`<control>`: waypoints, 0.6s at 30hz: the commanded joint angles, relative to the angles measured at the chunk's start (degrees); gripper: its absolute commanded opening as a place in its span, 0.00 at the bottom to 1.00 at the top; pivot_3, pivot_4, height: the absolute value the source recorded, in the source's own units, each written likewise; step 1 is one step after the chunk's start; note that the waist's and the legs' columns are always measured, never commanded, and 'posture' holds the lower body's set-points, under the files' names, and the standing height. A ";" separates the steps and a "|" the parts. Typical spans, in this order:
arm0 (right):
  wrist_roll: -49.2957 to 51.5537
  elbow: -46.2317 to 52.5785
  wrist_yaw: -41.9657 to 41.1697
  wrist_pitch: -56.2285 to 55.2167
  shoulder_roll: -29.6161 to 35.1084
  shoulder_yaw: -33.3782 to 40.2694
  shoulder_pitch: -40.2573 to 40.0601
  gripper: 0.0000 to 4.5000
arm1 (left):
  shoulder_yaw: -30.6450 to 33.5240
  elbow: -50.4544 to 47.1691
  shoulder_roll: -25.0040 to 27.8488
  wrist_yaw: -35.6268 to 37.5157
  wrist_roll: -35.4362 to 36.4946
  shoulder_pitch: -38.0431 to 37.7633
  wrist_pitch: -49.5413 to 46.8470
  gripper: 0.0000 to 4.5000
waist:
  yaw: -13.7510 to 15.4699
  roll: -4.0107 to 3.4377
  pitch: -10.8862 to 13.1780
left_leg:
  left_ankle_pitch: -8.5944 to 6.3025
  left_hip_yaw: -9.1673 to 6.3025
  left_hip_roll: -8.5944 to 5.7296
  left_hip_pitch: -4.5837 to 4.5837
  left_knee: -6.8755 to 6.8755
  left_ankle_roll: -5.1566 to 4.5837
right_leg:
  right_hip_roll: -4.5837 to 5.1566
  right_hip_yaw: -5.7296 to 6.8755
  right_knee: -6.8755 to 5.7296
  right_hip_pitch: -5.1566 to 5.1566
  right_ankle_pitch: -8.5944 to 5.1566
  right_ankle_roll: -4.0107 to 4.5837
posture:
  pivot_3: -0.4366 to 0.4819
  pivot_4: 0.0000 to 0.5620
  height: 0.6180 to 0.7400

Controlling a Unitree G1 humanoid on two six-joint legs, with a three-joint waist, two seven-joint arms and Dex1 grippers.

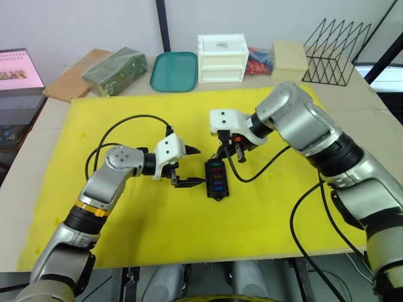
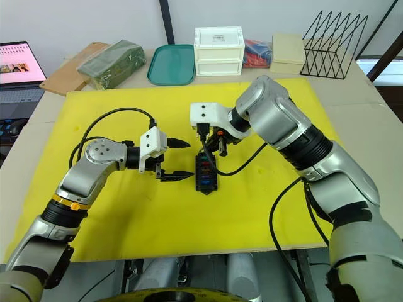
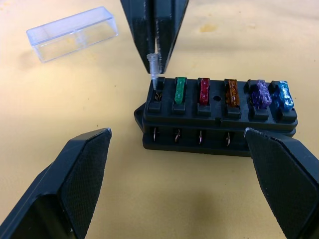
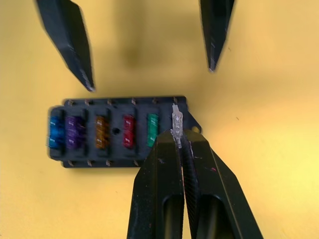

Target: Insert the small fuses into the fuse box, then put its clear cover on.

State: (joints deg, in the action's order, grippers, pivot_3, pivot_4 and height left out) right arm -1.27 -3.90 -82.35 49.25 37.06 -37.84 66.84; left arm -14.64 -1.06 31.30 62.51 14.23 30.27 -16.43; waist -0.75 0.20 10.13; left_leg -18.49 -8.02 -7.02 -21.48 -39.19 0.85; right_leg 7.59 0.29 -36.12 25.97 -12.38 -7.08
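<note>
Your right gripper (image 4: 180, 142), clamped on the clear fuse (image 4: 177, 122), holds it directly over the last empty end slot of the fuse box (image 3: 219, 117); left gripper (image 3: 184, 174) gapes beside it on the tabletop (image 1: 126, 233).

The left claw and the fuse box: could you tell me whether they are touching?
Apart. In the right wrist view the left claw is open, and yellow mat shows between each finger and the fuse box.

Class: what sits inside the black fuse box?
Five fuses seated in the fuse box: green, red, orange, purple, blue. The right gripper holds a clear fuse at the last slot; its blades are hidden.
</note>
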 commanded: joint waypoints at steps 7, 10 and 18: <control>-3.63 2.56 -1.54 -0.32 0.30 -2.77 5.86 0.01 | 1.23 -1.62 0.22 -0.05 0.08 0.24 0.89 1.00 | -0.04 0.00 0.00 | 0.00 0.01 0.01 -0.02 0.00 0.00 | -0.01 0.00 -0.02 0.05 0.00 0.00 | 0.48 0.27 1.00; -4.80 3.43 -2.60 -1.06 0.27 -4.54 6.42 0.01 | 1.14 -1.54 -0.01 -0.22 0.05 0.29 0.97 1.00 | -0.03 0.00 0.00 | 0.00 0.01 0.00 -0.03 0.00 0.00 | 0.00 0.00 -0.02 0.05 0.00 0.00 | 0.48 0.27 1.00; -4.96 2.56 -3.88 4.62 -1.72 -6.94 7.98 0.01 | 1.18 -1.81 -0.05 -0.60 0.00 -0.06 0.96 1.00 | -0.12 0.00 0.00 | 0.00 0.01 0.00 -0.05 0.00 0.01 | -0.01 0.00 -0.05 0.12 0.00 0.00 | 0.48 0.27 1.00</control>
State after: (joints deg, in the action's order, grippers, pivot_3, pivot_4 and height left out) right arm -6.00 -2.34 -85.87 53.12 35.71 -44.92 72.71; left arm -14.64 -1.09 31.22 62.06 14.21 30.04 -16.43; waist -0.86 0.20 10.13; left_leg -18.49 -8.00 -7.02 -21.54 -39.18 0.86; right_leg 7.58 0.28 -36.17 26.09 -12.38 -7.08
